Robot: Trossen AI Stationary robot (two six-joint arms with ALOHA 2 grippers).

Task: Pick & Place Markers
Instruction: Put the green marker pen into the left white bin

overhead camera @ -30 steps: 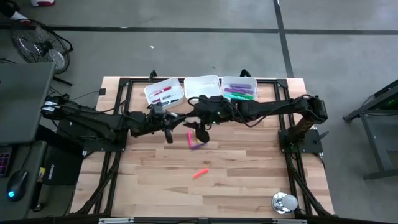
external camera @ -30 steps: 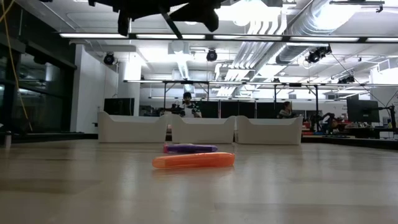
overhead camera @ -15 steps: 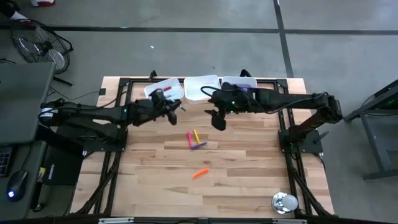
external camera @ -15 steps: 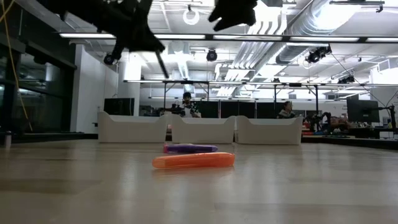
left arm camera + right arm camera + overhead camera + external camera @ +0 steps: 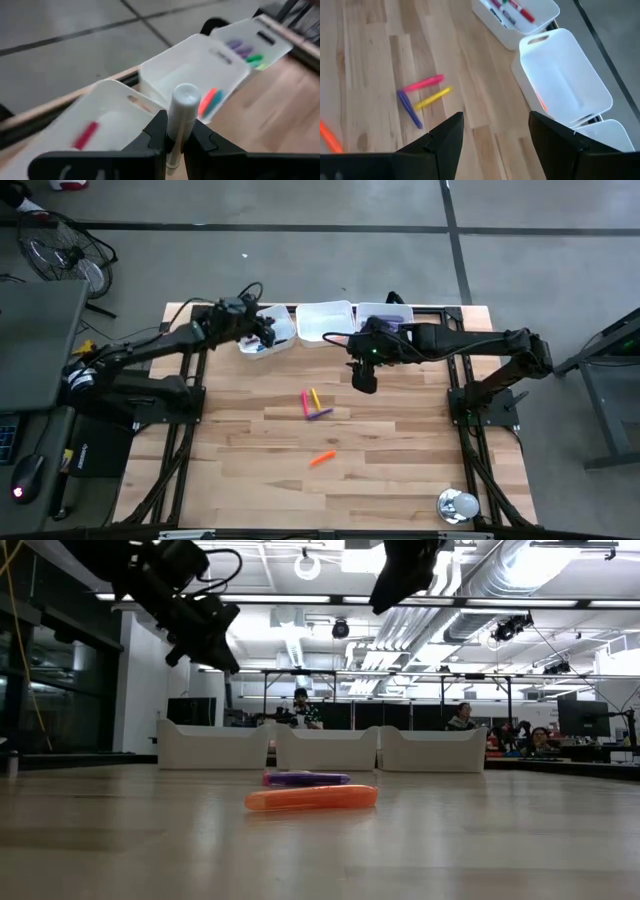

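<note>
The left pincer hangs over the left tray, clamped on a white-barrelled marker whose colour I can't make out. Beside it sits the middle tray, then the right tray. The right pincer hovers in front of those two trays, its fingers apart and holding nothing. On the bench, just to that pincer's left, lie pink, yellow and purple markers together; the orange marker lies farther off, apart from them.

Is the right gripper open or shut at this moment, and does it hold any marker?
Open and empty. In its wrist view the right gripper shows its jaws standing wide apart, with only bare table between them.
</note>
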